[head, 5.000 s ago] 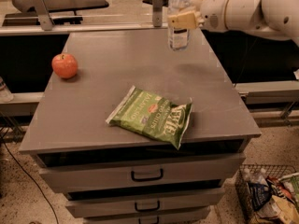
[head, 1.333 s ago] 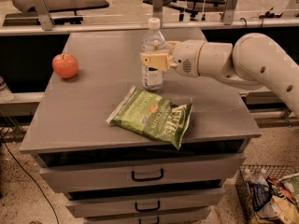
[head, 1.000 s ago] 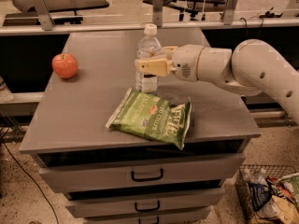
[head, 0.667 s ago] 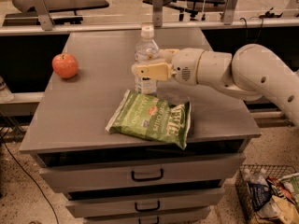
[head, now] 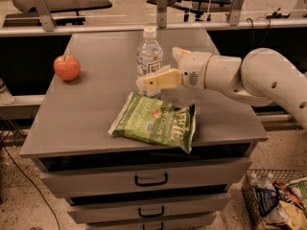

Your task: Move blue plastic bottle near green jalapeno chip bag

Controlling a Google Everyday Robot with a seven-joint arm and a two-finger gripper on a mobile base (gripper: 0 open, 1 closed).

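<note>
We see a gray cabinet top above drawers, a red apple at 10 o'clock. The arm reaches in from 3 o'clock, its gripper open at the upright blue plastic bottle, just at 12 o'clock of the green jalapeno chip bag.

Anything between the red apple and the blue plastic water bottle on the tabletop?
No: camera view shows bare grey tabletop between red apple and blue plastic water bottle. The tool is open at the bottle's middle, reaching in from the right.
</note>
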